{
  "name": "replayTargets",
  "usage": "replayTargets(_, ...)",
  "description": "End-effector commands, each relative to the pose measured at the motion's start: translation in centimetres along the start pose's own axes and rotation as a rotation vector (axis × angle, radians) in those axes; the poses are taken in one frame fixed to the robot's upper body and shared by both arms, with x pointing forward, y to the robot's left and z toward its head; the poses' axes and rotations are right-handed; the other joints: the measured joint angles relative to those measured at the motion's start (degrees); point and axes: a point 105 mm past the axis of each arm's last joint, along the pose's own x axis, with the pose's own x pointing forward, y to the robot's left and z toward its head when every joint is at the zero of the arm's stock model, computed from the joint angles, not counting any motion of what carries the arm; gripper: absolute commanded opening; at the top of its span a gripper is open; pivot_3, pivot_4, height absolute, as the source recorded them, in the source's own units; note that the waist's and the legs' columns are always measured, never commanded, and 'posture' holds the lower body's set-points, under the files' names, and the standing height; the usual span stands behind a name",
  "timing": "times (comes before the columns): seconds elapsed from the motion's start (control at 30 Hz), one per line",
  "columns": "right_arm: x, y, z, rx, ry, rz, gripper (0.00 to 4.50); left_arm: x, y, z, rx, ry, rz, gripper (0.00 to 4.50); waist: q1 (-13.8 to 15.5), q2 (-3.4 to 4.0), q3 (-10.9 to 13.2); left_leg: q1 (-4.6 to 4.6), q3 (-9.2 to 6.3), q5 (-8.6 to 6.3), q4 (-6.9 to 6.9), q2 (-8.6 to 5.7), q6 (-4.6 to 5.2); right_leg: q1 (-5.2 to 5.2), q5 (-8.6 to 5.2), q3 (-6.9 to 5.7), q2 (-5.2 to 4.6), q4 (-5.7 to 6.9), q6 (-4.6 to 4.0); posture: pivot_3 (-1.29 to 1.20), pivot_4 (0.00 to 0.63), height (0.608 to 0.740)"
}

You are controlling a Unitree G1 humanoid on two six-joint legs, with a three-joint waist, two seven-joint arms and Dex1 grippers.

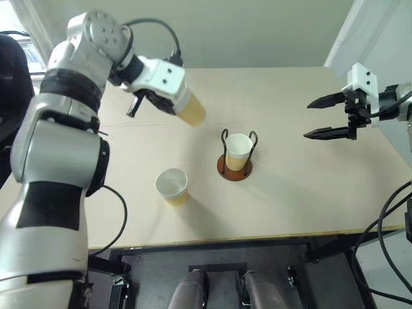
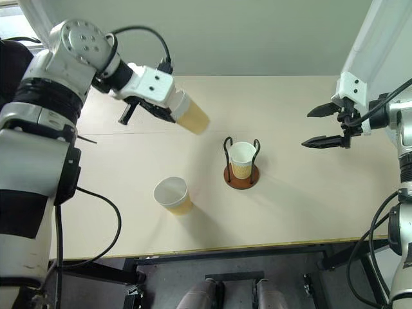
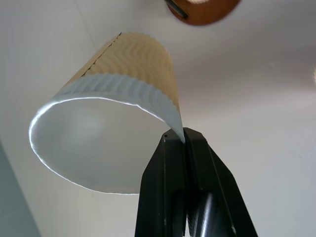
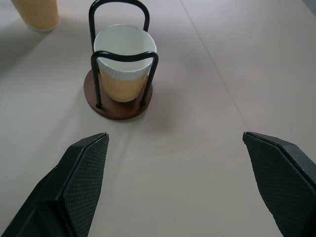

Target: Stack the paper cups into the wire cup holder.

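Item: table (image 1: 309, 193), pale tan top, with three paper cups and one wire cup holder.

- Wire cup holder (image 1: 234, 168): reddish-brown disc with two black wire loops, near mid-table. One cup (image 1: 238, 152) stands upright inside it, between the loops.
- Loose cup (image 1: 172, 186): upright on the table, mouth up, well apart from the holder, toward the near edge.
- Lifted cup (image 1: 191, 109): held in the air by the left gripper (image 3: 183, 140), tilted. The two fingers are pressed together on the rim wall, one inside and one outside.
- Right gripper (image 1: 328, 117): spread wide, holding nothing, hovering off to the right of the holder.

Risks, as judged:
- The pinch catches only a thin strip of rim; the cup may swing, crease or slip.
- A tilted cup may strike a wire loop or the seated cup's rim and tip the holder.
- A skewed entry may jam instead of nesting.

Hard to make out:
- The lifted cup's bottom is blurred in the head views.
- The left fingers are hidden in the head views behind wrist and cup.
- The wrist view cuts off most of the holder.
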Motion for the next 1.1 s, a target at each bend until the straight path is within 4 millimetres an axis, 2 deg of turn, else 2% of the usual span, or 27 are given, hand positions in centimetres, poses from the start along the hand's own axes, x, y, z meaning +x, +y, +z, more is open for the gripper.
replayTargets(0.03, -0.3, 0.2, 1.3, -0.053, -0.041, 0.029, 4.44, -1.1, 1.0, 1.9, 0.033, -0.047, 0.013, 0.01, -0.1, 0.01, 0.0, -0.01, 0.02, 0.00, -0.01, 0.01, 0.00, 0.00, -0.02, 0.01, 0.01, -0.01, -0.01, 0.00, 0.150, 0.740)
replayTargets(0.23, -0.2, 1.9, 2.0, -0.010, -0.088, 0.109, 4.44, -0.9, 2.0, 5.3, 0.094, -0.130, 0.000, 0.01, 0.2, 0.03, 0.0, -0.04, 0.11, -0.05, 0.04, 0.00, 0.03, 0.01, -0.05, -0.02, 0.04, -0.02, 0.05, 0.00, 0.150, 0.740)
replayTargets(0.47, -0.5, 3.2, 3.0, -0.027, -0.122, 0.167, 4.44, -1.0, 1.6, 7.2, 0.116, -0.174, -0.059, 0.01, 0.3, 0.05, 0.0, -0.17, 0.08, -0.24, 0.35, 0.05, 0.14, 0.05, -0.12, -0.03, -0.03, 0.00, 0.20, 0.00, 0.150, 0.740)
replayTargets(1.1, -0.4, 3.1, 3.0, -0.037, -0.118, 0.162, 4.44, 0.8, 1.3, 8.6, 0.263, -0.093, -0.162, 0.01, 0.7, 0.07, 0.0, -0.12, 0.05, -0.24, 0.91, -0.02, 0.33, 0.39, -0.12, -0.04, -0.03, -0.02, 0.38, 0.00, 0.150, 0.740)
